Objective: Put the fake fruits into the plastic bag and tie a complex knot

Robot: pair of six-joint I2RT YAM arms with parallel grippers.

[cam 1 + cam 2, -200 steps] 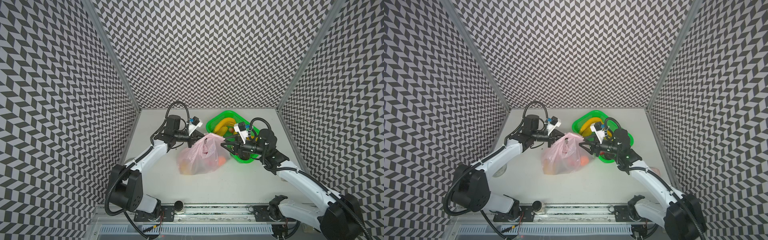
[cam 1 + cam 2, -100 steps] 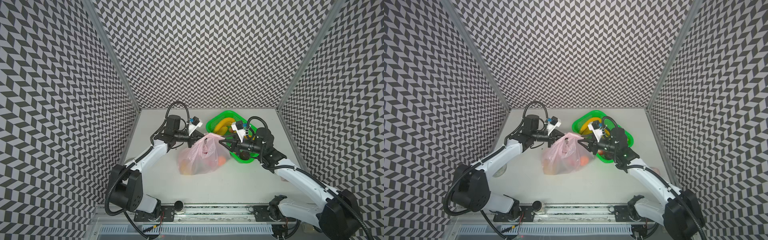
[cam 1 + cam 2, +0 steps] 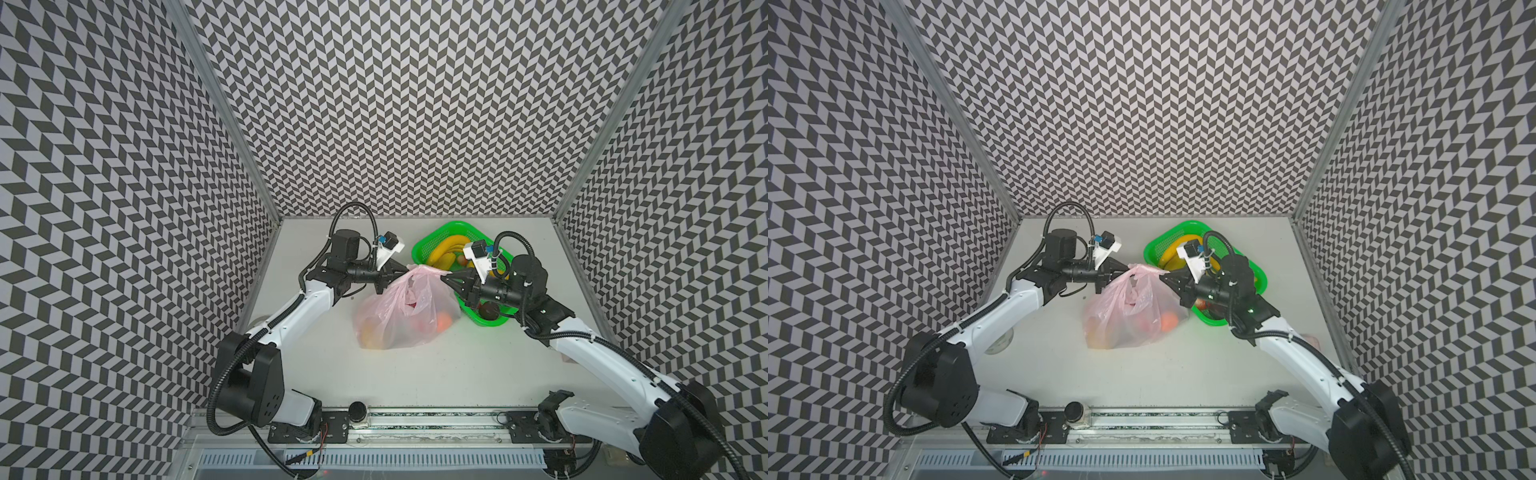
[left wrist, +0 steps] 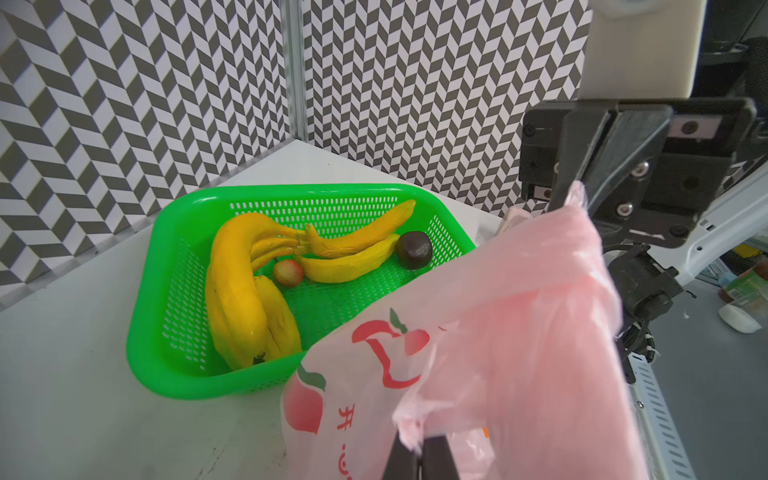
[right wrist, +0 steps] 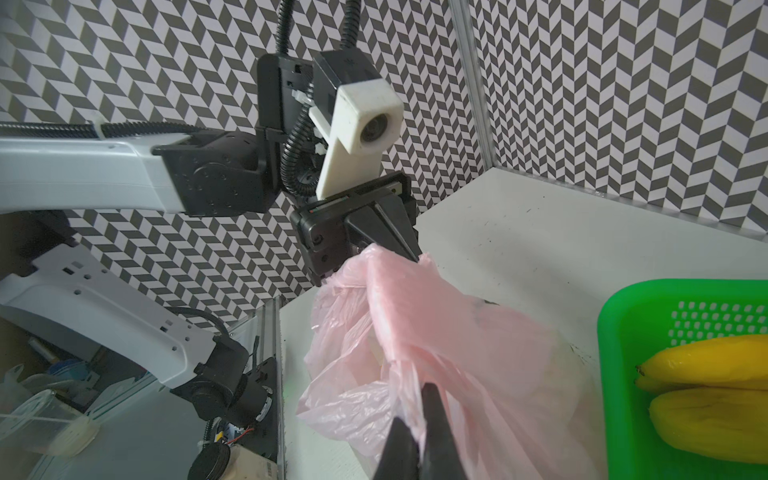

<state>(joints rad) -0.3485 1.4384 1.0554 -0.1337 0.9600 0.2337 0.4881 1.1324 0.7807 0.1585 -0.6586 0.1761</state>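
Two grippers are pinching the top of the plastic bag [image 3: 405, 320] from opposite sides. The left gripper [image 3: 402, 273] is clamping a bunched fold of the pale-pink film, its jaws pressed tight together on it. The right gripper [image 3: 445, 277] is doing the same on the far edge of the bag's mouth, jaws likewise closed on the film. In both top views the bag is sitting on the white table [image 3: 457, 374] between the two arms, its body slumping while its top is being held up, and a strip of pink film is spanning the short gap between the two sets of tips. An orange fruit [image 3: 444, 321] and a yellowish fruit [image 3: 369, 332] are showing through the film low in the bag. Just beside the bag, on the right arm's side, the green basket [image 4: 166, 232] is standing on the table. Lying inside it are the bananas [image 4: 237, 286], a dark ball [image 4: 413, 249] and a small red fruit [image 4: 287, 273]. In the left wrist view the bag's red fruit print is facing the camera
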